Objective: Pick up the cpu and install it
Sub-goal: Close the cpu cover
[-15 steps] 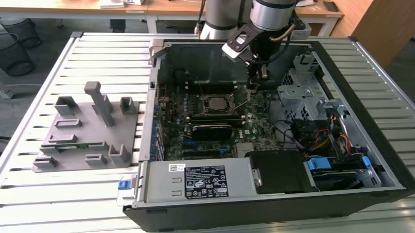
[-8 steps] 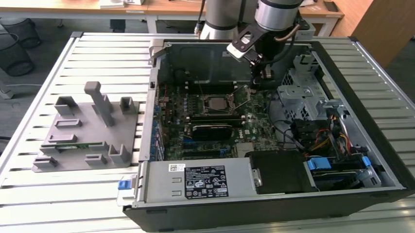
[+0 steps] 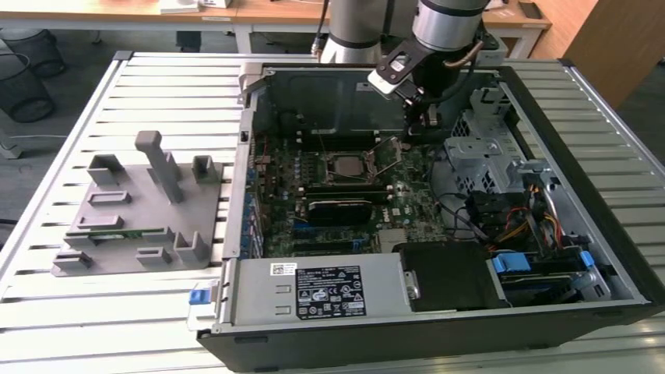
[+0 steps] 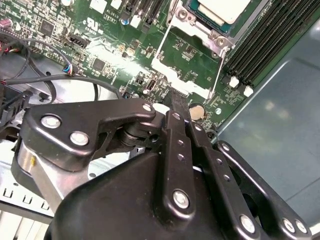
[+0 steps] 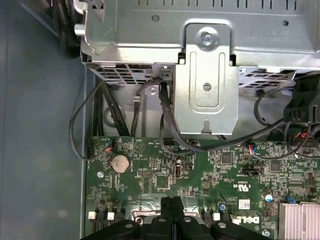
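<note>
The cpu isn't in my grip: my gripper hangs with fingers pressed together, empty, just over the green motherboard. Farther on, the chip lies flat, silver top up, in the metal-framed socket, to the exterior view's left of me.

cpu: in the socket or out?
In. In the second wrist view the cpu lies seated in the socket, with the metal frame swung open beside it.
</note>
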Controlling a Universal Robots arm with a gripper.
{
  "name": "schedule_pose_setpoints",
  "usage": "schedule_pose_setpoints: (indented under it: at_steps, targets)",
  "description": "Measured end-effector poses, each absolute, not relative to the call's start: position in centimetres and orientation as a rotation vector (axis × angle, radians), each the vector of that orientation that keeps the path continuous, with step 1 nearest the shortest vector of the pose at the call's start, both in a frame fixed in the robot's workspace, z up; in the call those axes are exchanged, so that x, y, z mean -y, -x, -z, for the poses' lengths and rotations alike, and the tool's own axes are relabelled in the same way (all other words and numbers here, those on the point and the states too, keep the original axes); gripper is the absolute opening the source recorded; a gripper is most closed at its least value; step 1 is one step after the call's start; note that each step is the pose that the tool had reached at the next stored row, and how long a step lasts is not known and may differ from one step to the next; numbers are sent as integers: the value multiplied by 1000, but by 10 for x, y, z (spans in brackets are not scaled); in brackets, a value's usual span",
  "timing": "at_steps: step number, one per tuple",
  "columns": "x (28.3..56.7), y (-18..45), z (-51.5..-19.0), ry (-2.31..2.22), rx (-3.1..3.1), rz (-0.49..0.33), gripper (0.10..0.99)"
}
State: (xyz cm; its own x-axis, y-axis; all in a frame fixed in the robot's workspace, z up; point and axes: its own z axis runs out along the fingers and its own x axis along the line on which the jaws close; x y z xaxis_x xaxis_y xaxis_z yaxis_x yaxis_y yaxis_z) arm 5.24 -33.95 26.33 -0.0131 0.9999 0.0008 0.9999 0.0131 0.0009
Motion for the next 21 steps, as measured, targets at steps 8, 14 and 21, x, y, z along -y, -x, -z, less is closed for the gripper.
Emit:
schedule_pose_setpoints:
  at_steps: [8, 14, 21]
  targets:
    - [337, -58, -259, -2211, -2240, 7, 106]
    - [335, -60, -255, -2214, -2243, 14, 106]
    - [334, -61, -248, -2218, -2247, 23, 106]
